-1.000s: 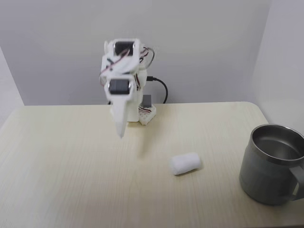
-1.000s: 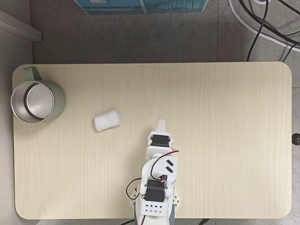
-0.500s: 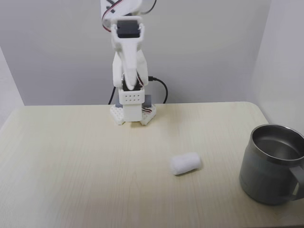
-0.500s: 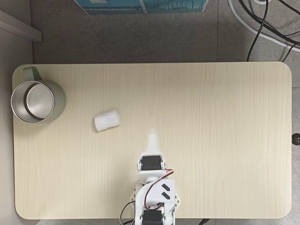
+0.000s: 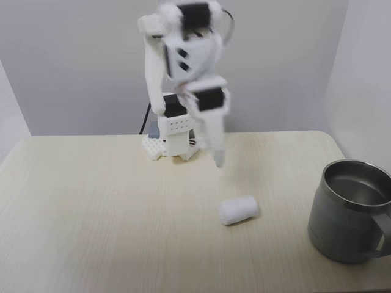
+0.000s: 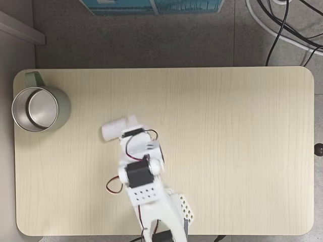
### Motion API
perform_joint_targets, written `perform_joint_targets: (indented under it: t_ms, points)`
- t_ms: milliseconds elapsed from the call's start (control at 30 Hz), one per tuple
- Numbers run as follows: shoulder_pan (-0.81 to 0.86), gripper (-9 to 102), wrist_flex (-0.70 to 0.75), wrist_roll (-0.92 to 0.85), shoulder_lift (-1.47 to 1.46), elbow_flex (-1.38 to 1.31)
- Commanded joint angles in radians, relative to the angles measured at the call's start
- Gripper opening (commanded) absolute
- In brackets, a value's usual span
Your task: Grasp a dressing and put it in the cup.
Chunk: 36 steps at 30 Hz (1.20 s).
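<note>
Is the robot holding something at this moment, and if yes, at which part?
Nothing is held. The gripper hangs in the air above the table, and the dressing lies free on the wood, apart from it. The cup stands untouched.

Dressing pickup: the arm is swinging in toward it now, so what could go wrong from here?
The gripper is blurred and hangs above the table short of the dressing; whether it is open can't be told, so shut fingers may just push the roll. The roll lies on its side on the smooth table, so a nudge could send it rolling. The cup stands near the table's edge, so a wide carry could knock it.
</note>
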Motion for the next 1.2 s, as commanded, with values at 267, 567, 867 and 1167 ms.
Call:
perform_joint_targets:
  t_ms: [267,567,867,1167]
  points:
    - [-0.147,27,-0.282,0.054,0.075,-0.235]
    - [-0.169,28,-0.522,0.081,0.339,-0.298]
    - [-0.172,27,-0.565,0.084,0.405,-0.299]
    - [-0.181,0,-0.566,0.078,0.413,-0.298]
